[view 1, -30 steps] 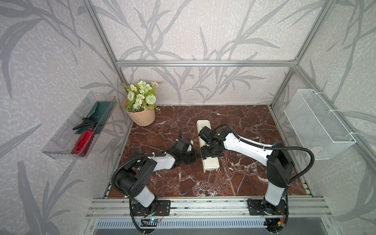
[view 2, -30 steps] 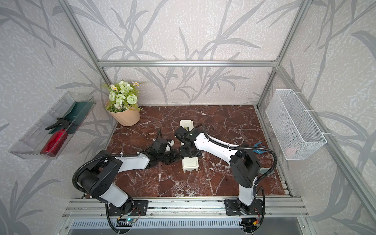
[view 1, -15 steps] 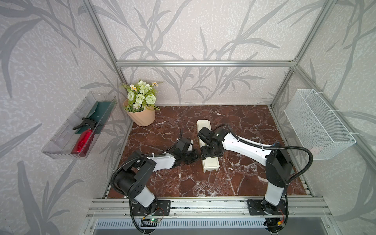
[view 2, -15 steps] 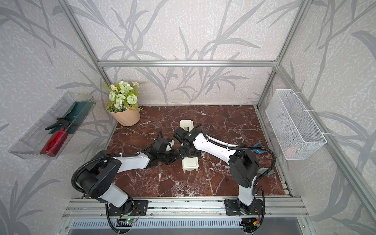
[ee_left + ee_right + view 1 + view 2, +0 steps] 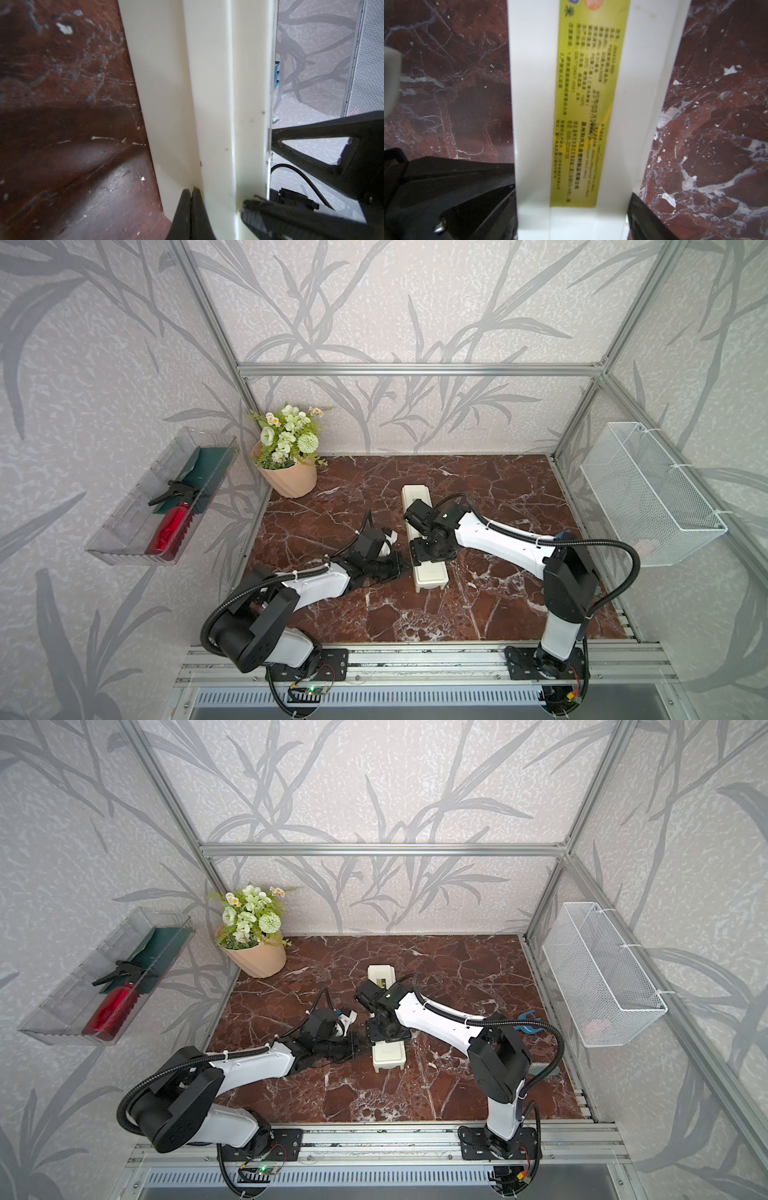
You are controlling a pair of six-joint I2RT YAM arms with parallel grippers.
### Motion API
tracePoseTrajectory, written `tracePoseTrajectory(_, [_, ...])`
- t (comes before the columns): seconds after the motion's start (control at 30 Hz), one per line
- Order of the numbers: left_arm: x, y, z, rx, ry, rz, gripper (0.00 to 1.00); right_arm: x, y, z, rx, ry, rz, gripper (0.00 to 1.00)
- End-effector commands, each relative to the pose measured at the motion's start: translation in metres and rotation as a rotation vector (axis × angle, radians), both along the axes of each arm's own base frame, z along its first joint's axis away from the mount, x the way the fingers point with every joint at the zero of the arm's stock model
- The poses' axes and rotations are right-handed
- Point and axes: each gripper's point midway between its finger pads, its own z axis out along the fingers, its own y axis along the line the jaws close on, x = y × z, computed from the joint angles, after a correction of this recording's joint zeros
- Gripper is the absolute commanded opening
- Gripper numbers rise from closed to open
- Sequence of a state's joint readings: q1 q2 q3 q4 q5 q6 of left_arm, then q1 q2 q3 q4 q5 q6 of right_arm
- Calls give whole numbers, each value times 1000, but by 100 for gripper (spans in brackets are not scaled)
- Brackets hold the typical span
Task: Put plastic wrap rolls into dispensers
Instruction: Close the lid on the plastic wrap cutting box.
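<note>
You had open marble (image 5: 432, 622) in front of the dispenser (image 5: 431, 578) — the left gripper (image 5: 404, 568) blocked its left flank, the right gripper (image 5: 431, 555) straddled its middle.

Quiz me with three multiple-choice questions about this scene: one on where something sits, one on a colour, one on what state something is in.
1. Where on the table is the flower pot?
A. far left corner
B. middle
C. near right corner

2. What colour is the label strip on the cream box?
A. red
B. yellow-green
C. blue

3. How is the left claw?
A. wide open
B. shut, tips at the box's side
C. gripping a cup

Answers:
1 A, it stands by the back wall in both top views.
2 B, the right wrist view shows it close up.
3 B, the left wrist view shows its fingers pressed together beside the box.
</note>
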State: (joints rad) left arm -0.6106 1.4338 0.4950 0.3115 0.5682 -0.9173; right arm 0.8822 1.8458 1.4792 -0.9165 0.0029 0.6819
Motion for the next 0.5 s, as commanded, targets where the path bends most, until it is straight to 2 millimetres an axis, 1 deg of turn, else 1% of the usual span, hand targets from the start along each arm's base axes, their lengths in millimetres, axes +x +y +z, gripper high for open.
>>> tracePoseTrajectory(0.0, [4,-15,25,-161,-92,-19,1,-34,-9,-55,-91,172,101,69])
tracePoseTrajectory(0.13, [5,-26,32,-264,-116,-40,1,-35,-12,-59,-104,184,118,69])
tracePoseTrajectory(0.17, [7,-26,34,-289,-129,-31,1,-35,-13,-61,-111,189,122,69])
tracePoseTrajectory(0.23, [9,-27,31,-306,-131,-19,1,-36,-14,-62,-124,197,126,69])
tracePoseTrajectory(0.4, [14,-29,36,-377,-161,2,0,-38,-21,-68,-172,216,123,69])
tracePoseTrajectory(0.47, [15,-30,37,-393,-170,0,0,-39,-21,-71,-165,221,119,69])
